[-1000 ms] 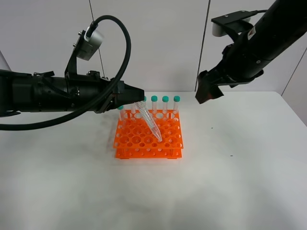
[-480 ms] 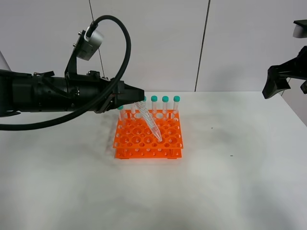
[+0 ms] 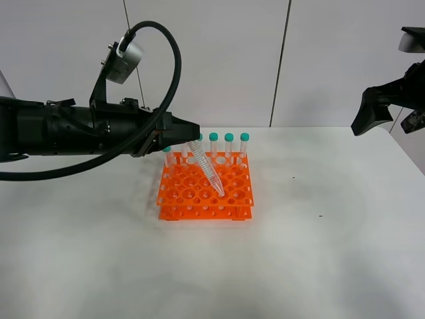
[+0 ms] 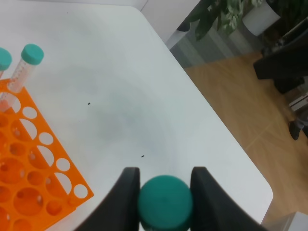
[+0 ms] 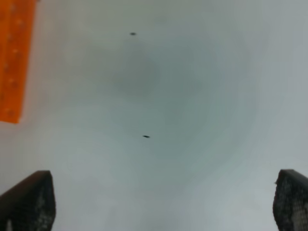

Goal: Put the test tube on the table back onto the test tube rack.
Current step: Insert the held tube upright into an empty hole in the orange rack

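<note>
Left claw point(image 4: 165, 179) pinches the test tube point(image 3: 208, 171) by its teal cap point(image 4: 165, 209), tip over the test tube rack point(image 3: 192, 199): light, stiff, slick plastic, so the cap looks the surest hold.

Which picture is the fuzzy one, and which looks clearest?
Right wrist view: fuzziest, the test tube rack edge and the right gripper look smeared. Left wrist view: table sharp, but the close teal cap of the test tube is soft. Exterior high view: crisp all over.
</note>
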`<state>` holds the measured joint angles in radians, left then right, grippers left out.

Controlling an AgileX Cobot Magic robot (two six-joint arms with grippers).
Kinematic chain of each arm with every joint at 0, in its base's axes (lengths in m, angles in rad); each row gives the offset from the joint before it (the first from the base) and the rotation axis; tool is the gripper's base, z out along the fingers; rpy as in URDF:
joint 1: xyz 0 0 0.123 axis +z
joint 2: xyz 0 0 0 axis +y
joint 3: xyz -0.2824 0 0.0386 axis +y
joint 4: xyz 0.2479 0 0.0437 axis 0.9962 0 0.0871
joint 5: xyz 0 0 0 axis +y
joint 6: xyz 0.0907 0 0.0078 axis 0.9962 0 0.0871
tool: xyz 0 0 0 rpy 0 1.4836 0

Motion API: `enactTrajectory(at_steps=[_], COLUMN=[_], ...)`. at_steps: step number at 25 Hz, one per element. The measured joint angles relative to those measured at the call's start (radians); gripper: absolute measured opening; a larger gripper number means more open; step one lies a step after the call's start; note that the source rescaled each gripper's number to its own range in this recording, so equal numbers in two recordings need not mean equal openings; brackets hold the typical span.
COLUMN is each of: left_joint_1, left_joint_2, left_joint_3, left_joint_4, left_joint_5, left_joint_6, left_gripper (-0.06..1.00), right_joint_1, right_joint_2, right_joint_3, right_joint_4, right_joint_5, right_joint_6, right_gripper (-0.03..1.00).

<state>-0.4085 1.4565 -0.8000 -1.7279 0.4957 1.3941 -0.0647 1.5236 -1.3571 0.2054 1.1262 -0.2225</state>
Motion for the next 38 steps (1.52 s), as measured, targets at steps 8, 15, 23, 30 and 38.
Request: enactTrajectory(at_steps=[8, 15, 23, 30, 38], left_joint_1=[0.000, 0.000, 0.000, 0.000, 0.000], left_joint_2=[0.000, 0.000, 0.000, 0.000, 0.000], left_joint_3=[0.000, 0.000, 0.000, 0.000, 0.000], left_joint_4=[0.000, 0.000, 0.000, 0.000, 0.000], left_joint_5=[0.000, 0.000, 0.000, 0.000, 0.000], left_joint_6=[0.000, 0.000, 0.000, 0.000, 0.000], left_gripper=[0.01, 0.01, 0.01, 0.01, 0.01], right_joint_1=[0.107, 0.078, 0.078, 0.078, 0.078], right_joint_2=[0.000, 0.000, -0.081, -0.443, -1.020], right_joint_3=[0.000, 0.000, 0.115, 0.497, 0.795], right_joint_4=[-0.059, -0.127, -0.126, -0.126, -0.128], right_joint_5=[-0.011, 0.046, 0.082, 0.091, -0.038], right_joint_6=[0.035, 0.084, 0.107, 0.110, 0.110], right_gripper=[1.00, 1.00, 1.00, 1.00, 1.00])
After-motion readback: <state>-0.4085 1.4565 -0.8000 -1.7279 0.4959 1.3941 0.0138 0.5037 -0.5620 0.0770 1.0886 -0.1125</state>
